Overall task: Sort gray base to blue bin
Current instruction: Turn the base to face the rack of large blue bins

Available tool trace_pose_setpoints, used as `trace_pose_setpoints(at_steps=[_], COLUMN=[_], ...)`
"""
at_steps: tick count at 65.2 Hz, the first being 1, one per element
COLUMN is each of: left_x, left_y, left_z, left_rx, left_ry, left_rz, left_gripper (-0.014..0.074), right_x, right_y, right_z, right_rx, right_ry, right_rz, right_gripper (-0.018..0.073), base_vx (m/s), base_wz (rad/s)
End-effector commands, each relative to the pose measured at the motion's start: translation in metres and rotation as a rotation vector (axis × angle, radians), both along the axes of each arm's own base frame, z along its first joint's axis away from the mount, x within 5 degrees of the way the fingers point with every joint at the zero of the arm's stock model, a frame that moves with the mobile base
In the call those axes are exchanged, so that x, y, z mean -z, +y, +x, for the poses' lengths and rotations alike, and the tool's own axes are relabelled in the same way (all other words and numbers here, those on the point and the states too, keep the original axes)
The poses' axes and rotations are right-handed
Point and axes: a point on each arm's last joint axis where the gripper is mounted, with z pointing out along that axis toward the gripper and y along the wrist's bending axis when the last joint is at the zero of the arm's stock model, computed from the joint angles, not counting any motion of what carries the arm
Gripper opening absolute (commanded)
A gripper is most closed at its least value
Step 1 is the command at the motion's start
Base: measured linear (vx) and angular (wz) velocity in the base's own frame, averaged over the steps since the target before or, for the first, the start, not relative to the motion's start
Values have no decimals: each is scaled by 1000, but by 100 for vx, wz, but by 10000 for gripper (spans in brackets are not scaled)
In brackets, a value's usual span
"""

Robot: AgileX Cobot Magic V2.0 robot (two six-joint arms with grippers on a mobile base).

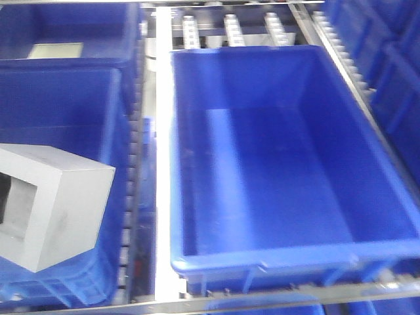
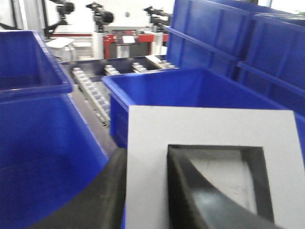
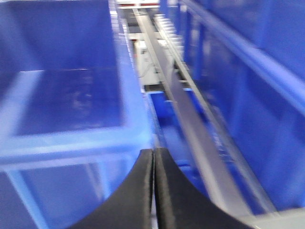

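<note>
Left end effector [image 2: 147,162]: found clamped on the gray base [image 2: 214,126]. One black finger [image 2: 190,191] sat inside the square recess and the other finger [image 2: 112,191] lay against the outer left face, so one wall of the block was pinched between them.

Gray base [image 1: 56,210], front view: held up in the air at the lower left, tilted, with its recessed face turned left. It hung over the near part of the left-hand blue crate [image 1: 59,98] and was not in contact with it as far as I could tell.

Blue bin [image 1: 275,258]: stood on the roller rack [image 1: 230,26], right of the block and apart from it across a pale rail [image 1: 163,164]. Its bare floor showed nothing inside. The base was outside this bin.

Right end effector [image 3: 153,155]: fingers pressed together with nothing between them, over the gap between a blurred blue crate [image 3: 71,95] on its left and a metal rail [image 3: 190,124].
</note>
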Motion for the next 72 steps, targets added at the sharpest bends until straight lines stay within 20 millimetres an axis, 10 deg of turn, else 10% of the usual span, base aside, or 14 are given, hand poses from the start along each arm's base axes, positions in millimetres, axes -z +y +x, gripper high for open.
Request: trace_pose_setpoints(at_steps=[1,72], left_x=[-20,-20], left_y=[0,0], left_z=[-1,-1], left_rx=[5,5], left_ry=[-118,-118], left_rz=[-71,-71], left_gripper=[-6,-6], right_x=[-6,-6], right_y=[0,0], right_z=[1,1], right_rx=[-1,-1], right_ry=[-72,-72], right_rz=[-28,-28], right_gripper=[-5,-5], base_vx=[9,6], base_wz=[34,7])
